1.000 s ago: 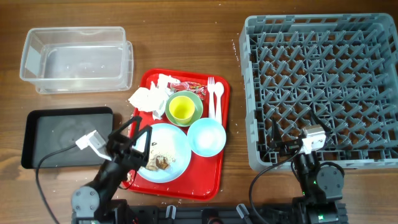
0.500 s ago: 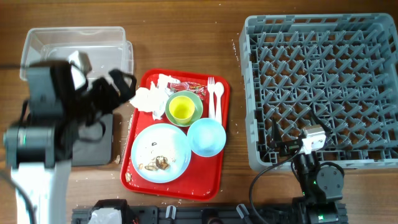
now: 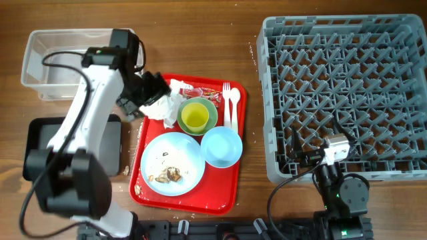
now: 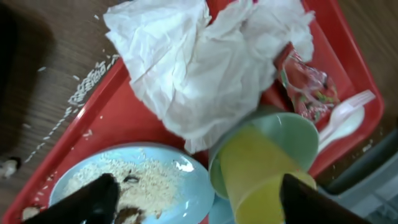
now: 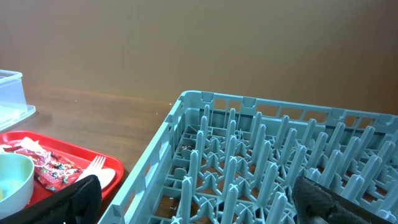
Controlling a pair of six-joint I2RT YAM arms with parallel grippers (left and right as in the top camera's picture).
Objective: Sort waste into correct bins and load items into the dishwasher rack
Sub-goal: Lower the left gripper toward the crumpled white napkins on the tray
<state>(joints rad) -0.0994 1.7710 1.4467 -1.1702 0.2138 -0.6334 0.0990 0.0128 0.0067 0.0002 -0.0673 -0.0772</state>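
Note:
My left gripper [image 3: 150, 93] is open and empty, hovering over the crumpled white napkins [image 3: 162, 105] at the red tray's far left corner. In the left wrist view the napkins [image 4: 199, 62] lie ahead of my gripper [image 4: 199, 208], with the red wrapper [image 4: 308, 87], the yellow cup [image 4: 261, 171] in the green bowl [image 4: 295, 134], and the blue plate [image 4: 155, 180] with scraps. The small blue bowl [image 3: 221, 147], fork [image 3: 227, 100] and spoon [image 3: 235, 103] lie on the tray. My right gripper [image 3: 312, 159] is open at the grey rack's [image 3: 347, 87] near edge.
The clear tub [image 3: 67, 67] stands at the far left. The black tray [image 3: 40, 143] lies in front of it, partly under my left arm. The red tray [image 3: 230, 187] sits between the bins and the rack. Crumbs lie on the table by the tray's left edge.
My left arm has swung from the near side by the plate, up past the tub, to above the napkins. The right arm has not moved.

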